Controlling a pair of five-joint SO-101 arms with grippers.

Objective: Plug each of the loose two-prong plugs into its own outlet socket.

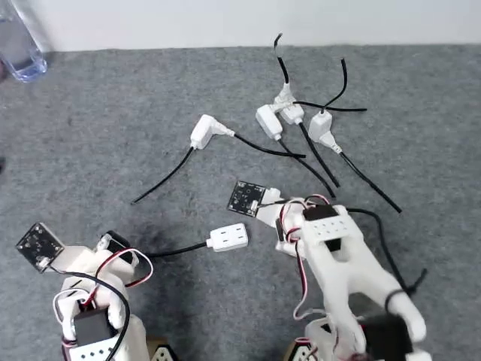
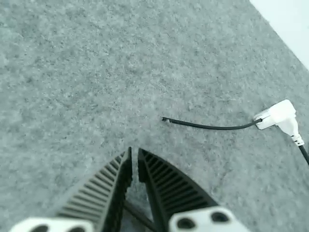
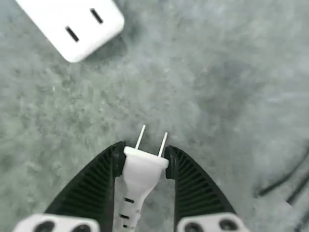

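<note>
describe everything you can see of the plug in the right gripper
The plug is white and looks like smooth plastic, with a flared head and a notched neck behind it. Two thin bare metal prongs stick out of the head, straight and parallel. The right gripper is shut on the head, its black ridged fingers pressing both sides. The plug is over the grey carpet, prongs apart from the white socket block.

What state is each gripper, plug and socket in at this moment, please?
Left gripper: shut, empty.
Right gripper: shut on the held plug.
Held plug: clamped, prongs out, not inserted.
Socket: lying flat, both visible slots empty.
Angled plug: on the carpet, plugged into another socket.
Far cluster: white ends lying together, cords crossed; cannot tell if any are joined.
</note>
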